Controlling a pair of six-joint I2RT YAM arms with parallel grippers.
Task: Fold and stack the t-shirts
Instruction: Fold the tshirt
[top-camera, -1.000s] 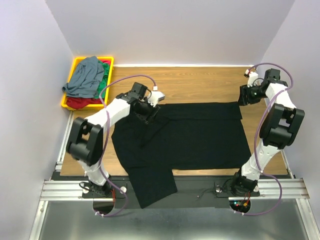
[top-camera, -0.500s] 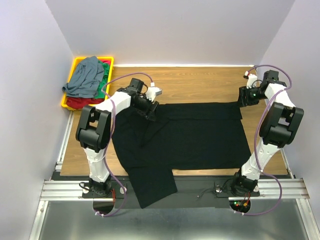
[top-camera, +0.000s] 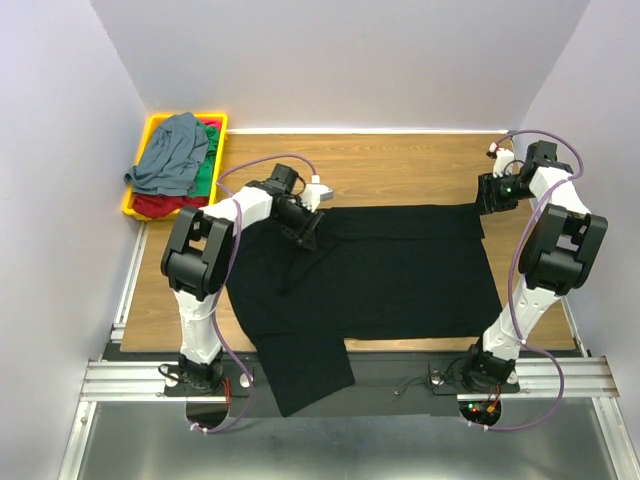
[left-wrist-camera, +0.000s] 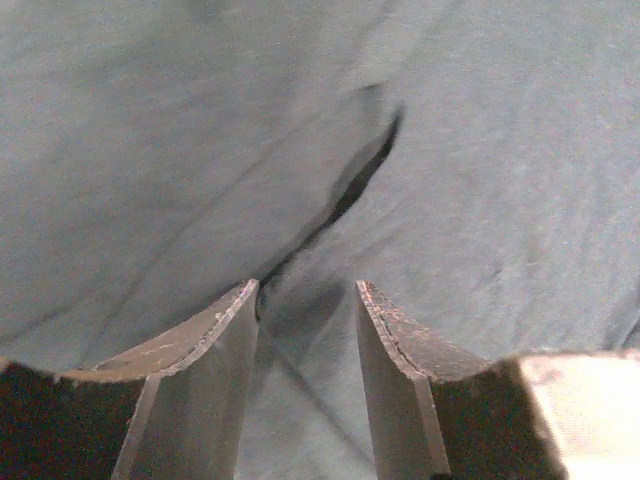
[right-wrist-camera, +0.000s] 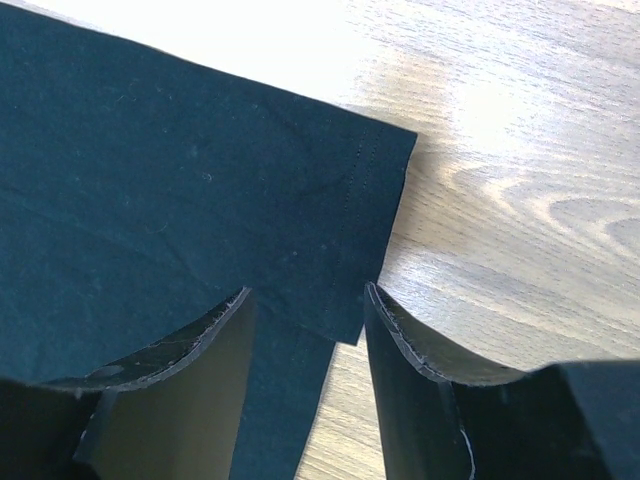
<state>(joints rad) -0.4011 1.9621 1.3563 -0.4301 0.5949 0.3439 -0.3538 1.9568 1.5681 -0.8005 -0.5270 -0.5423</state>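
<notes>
black t-shirt (top-camera: 390, 270) lies spread on the table (top-camera: 400, 160), one flap hanging off the near edge. left gripper (left-wrist-camera: 308, 290), jaws apart, straddles a crease at far left; right gripper (right-wrist-camera: 305, 292), jaws apart, straddles the far right corner, likely readying a fold

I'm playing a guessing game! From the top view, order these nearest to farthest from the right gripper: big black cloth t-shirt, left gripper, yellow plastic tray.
1. Big black cloth t-shirt: its far right corner lies under the right gripper.
2. Left gripper: over the shirt's left side.
3. Yellow plastic tray: far left corner.
</notes>
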